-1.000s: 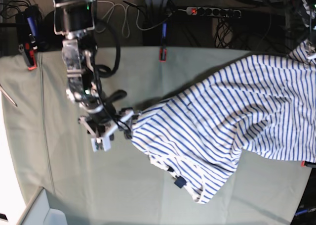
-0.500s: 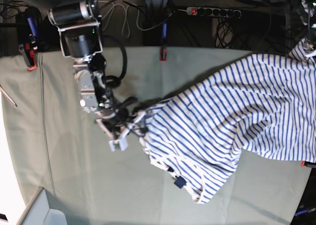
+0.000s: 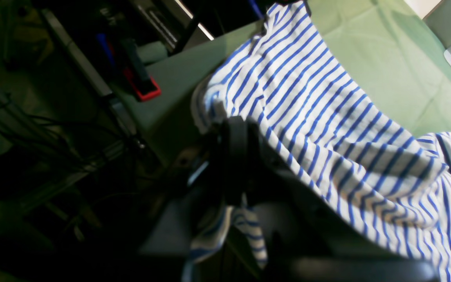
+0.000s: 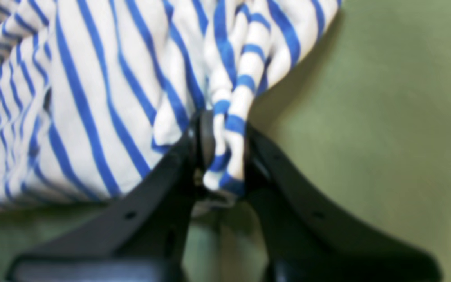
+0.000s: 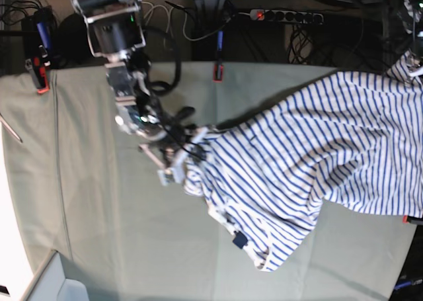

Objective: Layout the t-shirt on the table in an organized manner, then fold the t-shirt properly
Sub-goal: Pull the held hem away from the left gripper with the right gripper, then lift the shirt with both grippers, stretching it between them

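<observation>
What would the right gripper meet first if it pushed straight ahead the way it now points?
The right gripper is already shut on a fold of the striped t-shirt; going on, it would probably just push into more of that shirt.

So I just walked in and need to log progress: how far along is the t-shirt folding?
Early. Nothing is folded: the t-shirt lies bunched and twisted across the table. In hand: the right gripper is shut on a fabric edge, and the left gripper pinches the opposite end. Left: spreading it flat, then every fold.
</observation>
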Controlling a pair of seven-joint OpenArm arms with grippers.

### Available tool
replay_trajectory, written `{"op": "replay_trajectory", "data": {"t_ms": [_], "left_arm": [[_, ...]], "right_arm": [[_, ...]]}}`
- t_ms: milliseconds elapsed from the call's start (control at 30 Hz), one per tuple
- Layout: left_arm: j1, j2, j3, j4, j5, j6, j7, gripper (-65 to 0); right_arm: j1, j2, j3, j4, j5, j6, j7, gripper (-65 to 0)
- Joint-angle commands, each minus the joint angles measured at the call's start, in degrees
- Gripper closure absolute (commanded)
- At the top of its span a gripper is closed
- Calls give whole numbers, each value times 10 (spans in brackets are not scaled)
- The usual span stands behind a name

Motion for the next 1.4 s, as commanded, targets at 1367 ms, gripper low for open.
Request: {"op": "replay_trajectory", "data": {"t_ms": [1367], "left_arm": [[-692, -132, 301, -49, 156, -1, 222, 0]], "right_arm": [[266, 69, 253, 333, 27, 94, -169, 0]]}}
